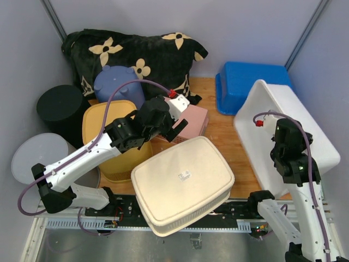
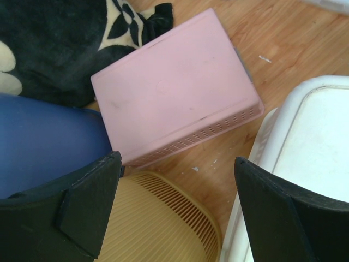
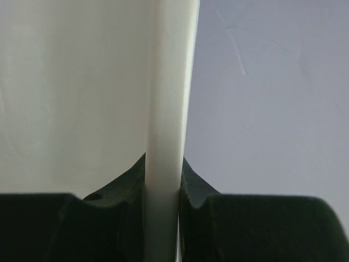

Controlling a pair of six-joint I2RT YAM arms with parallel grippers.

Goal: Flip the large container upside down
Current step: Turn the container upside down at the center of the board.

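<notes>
We log the right gripper (image 3: 163, 188) clamped on the rim of the white tub (image 1: 319, 142), which stands tilted on edge at far right. The left gripper (image 2: 180, 191) hangs wide open above the overturned pink basket (image 2: 174, 87), holding nothing, with the yellow basket (image 2: 158, 218) just beside.

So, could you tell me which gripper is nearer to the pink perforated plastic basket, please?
Left. The left gripper hangs open just above the pink basket; the right gripper is well off to its right, shut on the rim of the large white plastic container.
</notes>
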